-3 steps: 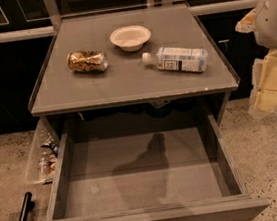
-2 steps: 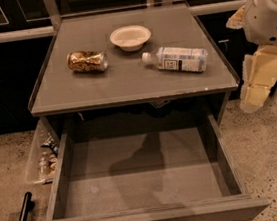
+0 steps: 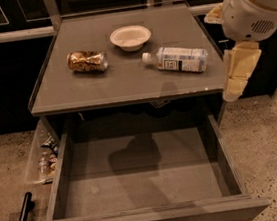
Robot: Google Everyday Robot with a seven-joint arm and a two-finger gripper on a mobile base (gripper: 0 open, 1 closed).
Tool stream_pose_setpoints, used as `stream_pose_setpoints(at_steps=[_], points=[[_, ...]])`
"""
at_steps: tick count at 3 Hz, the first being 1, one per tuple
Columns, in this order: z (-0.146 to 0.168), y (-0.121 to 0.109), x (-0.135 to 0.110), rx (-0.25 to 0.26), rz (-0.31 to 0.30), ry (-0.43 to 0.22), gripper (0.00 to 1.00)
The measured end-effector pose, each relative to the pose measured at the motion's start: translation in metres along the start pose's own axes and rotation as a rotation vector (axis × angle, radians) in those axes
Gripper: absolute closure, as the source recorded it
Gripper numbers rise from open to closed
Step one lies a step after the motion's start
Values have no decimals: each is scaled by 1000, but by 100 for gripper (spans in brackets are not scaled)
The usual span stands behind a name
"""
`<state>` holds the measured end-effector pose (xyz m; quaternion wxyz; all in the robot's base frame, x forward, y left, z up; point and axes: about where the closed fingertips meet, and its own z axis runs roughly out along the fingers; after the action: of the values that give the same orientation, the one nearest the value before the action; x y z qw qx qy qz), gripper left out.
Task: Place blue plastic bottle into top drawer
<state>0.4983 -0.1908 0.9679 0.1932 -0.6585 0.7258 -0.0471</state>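
Gripper (image 3: 232, 92) hanging downward, right of blue plastic bottle (image 3: 180, 59)

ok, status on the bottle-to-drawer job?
Done: the top drawer is pulled open, its bottom bare. In hand: nothing; the pincer hangs off the right edge of the tabletop, apart from the blue plastic bottle. Left: grasp the bottle, lying on its side on the tabletop, and lower it into the drawer.

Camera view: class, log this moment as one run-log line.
blue plastic bottle lying on cabinet top | top drawer open, empty | gripper beside cabinet's right edge, apart from bottle
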Motion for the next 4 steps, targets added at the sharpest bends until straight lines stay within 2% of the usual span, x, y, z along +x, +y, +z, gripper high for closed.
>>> stream_pose_setpoints(at_steps=[1, 2, 3, 4], points=[[14, -22, 3, 25, -56, -67, 0], [25, -35, 5, 29, -92, -90, 0], [26, -36, 5, 29, -94, -89, 0], [48, -40, 1, 11, -39, -140, 0]])
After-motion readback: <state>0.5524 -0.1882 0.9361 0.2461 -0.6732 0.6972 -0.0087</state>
